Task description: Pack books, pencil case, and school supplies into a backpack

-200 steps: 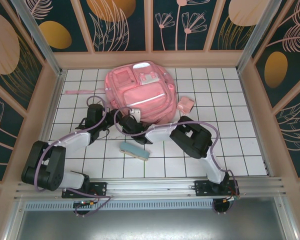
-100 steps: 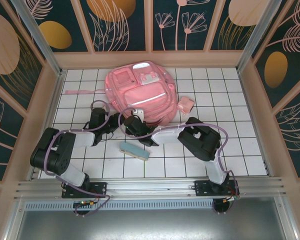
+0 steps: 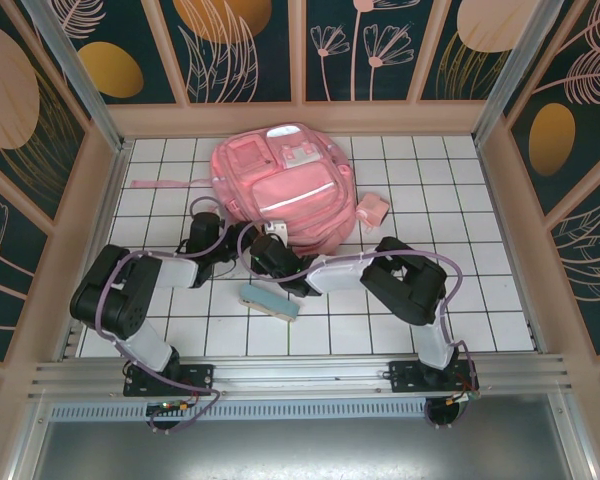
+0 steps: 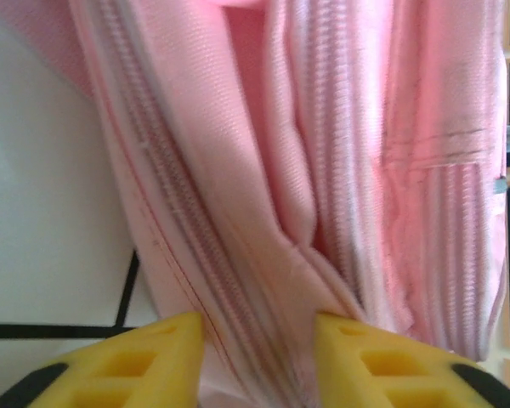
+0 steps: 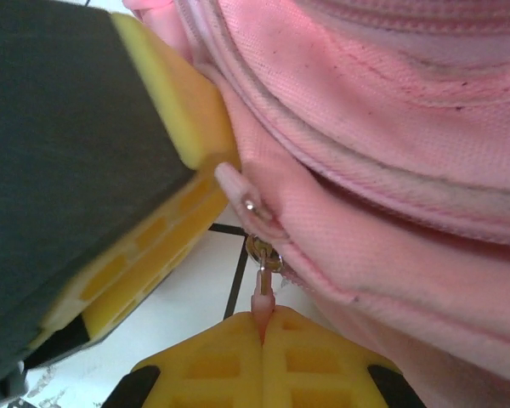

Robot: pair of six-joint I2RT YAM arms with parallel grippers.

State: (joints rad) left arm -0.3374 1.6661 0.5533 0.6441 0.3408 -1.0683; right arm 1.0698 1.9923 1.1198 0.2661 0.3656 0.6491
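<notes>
- Step in hand, as judged: opening the backpack [image 3: 280, 185]. Both arms work at its 6 o'clock edge.
- Right fingers [image 5: 263, 327]: clenched on the pink zipper pull [image 5: 262, 296].
- Left fingers [image 3: 230, 241]: set either side of a fabric fold beside the zip track. Whether they pinch it cannot be told.
- Next move, as judged: the left fingers anchor the fabric while the right fingers draw the pull along the track. A weak anchor risks dragging the whole bag.
- Backpack: pink, soft, front pockets up, at the desk's [image 3: 460, 290] 12 o'clock.
- Pencil case [image 3: 270, 300]: on the desk at the backpack's 6 o'clock, apart from it.
- School supplies [image 3: 372, 210]: just beside the backpack at its 3 o'clock, unpacked.
</notes>
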